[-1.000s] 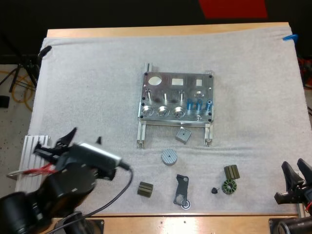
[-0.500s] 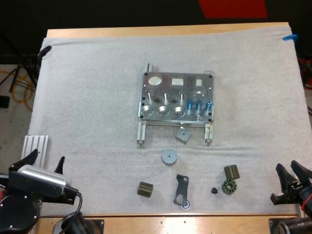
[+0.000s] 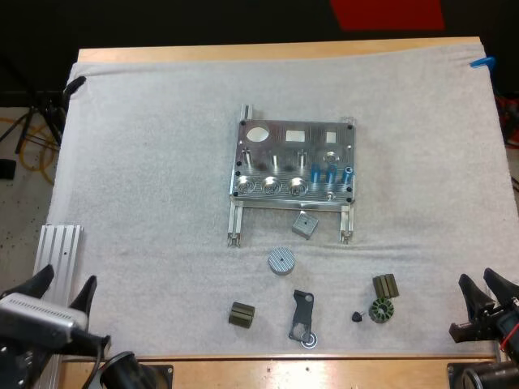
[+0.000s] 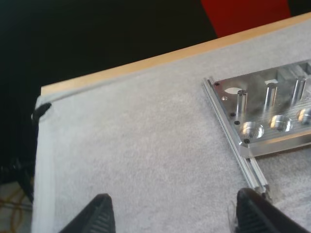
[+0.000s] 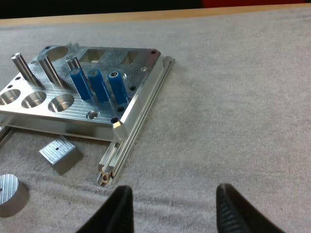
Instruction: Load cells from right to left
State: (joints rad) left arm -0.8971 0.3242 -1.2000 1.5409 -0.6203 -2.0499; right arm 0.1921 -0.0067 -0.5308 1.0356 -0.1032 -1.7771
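**Three cells (image 3: 330,173) loaded**

They stand at the metal plate's (image 3: 280,139) right end, middle of the surface (image 3: 146,162). Left gripper (image 3: 65,281) and right gripper (image 3: 480,279) sit spread and empty at your near corners. Next, seat one further left.

The left black two-fingered tool (image 3: 62,285) and the right black two-fingered tool (image 3: 484,289) match: dark glossy fingers (image 4: 97,216), broad-based, tapering toward the tips.

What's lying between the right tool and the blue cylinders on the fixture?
Only bare mat, then the fixture's side rail beside the blue cylinders; the right wrist view shows it, with the right tool open.
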